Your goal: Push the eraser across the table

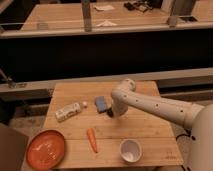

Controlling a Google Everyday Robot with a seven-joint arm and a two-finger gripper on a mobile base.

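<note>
The small square table (150, 132) has a light wooden plank top and fills the lower middle of the camera view. A small blue-grey eraser (101, 103) lies flat near the table's middle. My white arm reaches in from the right and bends down over the table. My gripper (109, 113) is dark and sits low at the table top, right beside the eraser's right front corner, touching or nearly touching it.
A white bottle (68, 111) lies on its side left of the eraser. An orange carrot (92, 139) lies in front. A white cup (130, 150) stands near the front edge. An orange plate (46, 149) sits at the front left corner. Long wooden benches (100, 22) stand behind.
</note>
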